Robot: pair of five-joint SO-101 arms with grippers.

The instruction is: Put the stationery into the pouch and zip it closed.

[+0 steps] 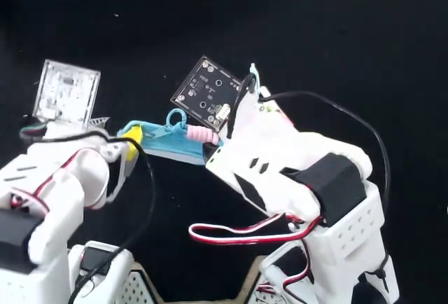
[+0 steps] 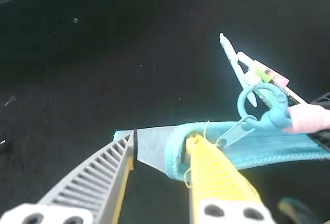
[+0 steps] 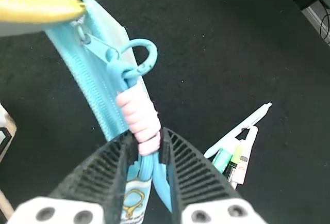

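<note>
The light-blue fabric pouch (image 1: 171, 148) was stretched out between the two grippers over the black cloth-covered table (image 1: 336, 52). Whether it touched the cloth could not be told.

The left gripper (image 2: 162, 144) had its jaws part open at one end of the pouch. Its ribbed grey finger (image 2: 111, 167) was on one side and its yellow finger (image 2: 211, 177) on the other, with the pouch's blue rim curled against the yellow one.

At the other end the right gripper (image 3: 146, 137) had its black ribbed fingers (image 3: 103, 172) pinched tight on a pink ribbed charm (image 3: 136, 113), with a blue strip of the pouch caught beneath it. The charm hung from a round blue clasp ring (image 3: 142, 56). That ring joined the slim metal zip pull (image 3: 95, 43), whose slider sat near the end held by the yellow finger.

The stationery (image 3: 237, 144), a small bundle of a white pen, a green marker and a pink-and-white stick, lay together on the table outside the pouch. In the high view its tips poked out from behind the right arm.

A black square board with round holes (image 1: 206, 92) stood just beside the right arm's wrist. A black square board, white with glare, stood above the left arm.
</note>
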